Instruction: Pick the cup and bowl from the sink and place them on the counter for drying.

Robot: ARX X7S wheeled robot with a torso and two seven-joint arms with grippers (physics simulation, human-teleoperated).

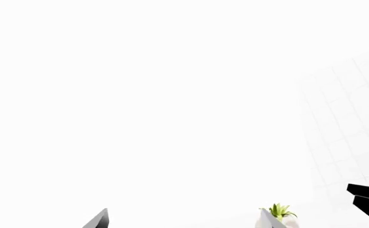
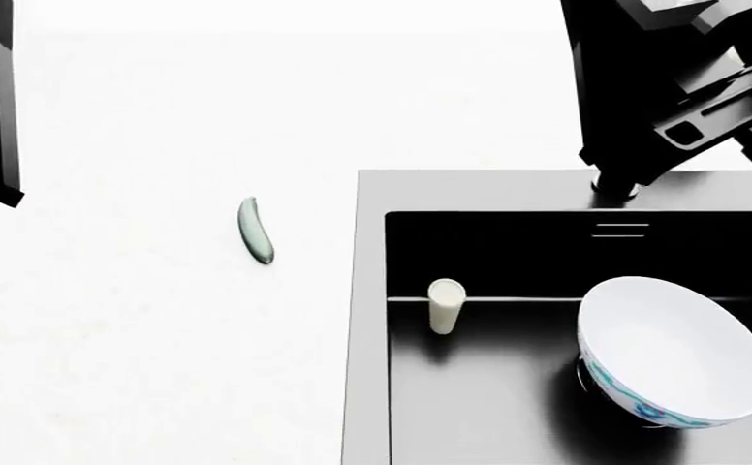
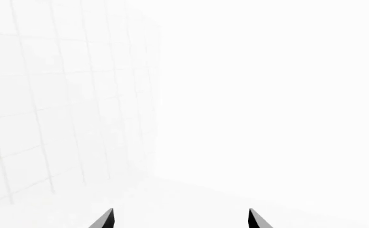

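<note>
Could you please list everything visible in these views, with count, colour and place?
cup: one, cream-white, upright in the sink, left of the bowl
bowl: one, white inside, teal pattern outside, in the sink at right
sink: one, black basin, recessed in the counter
faucet: one, black, behind the sink
cucumber: one, green, on the counter left of the sink
counter: one, white
plant: one, green, white pot, left wrist view
left gripper: dark fingertips apart, empty
right gripper: dark fingertips apart, empty
</note>
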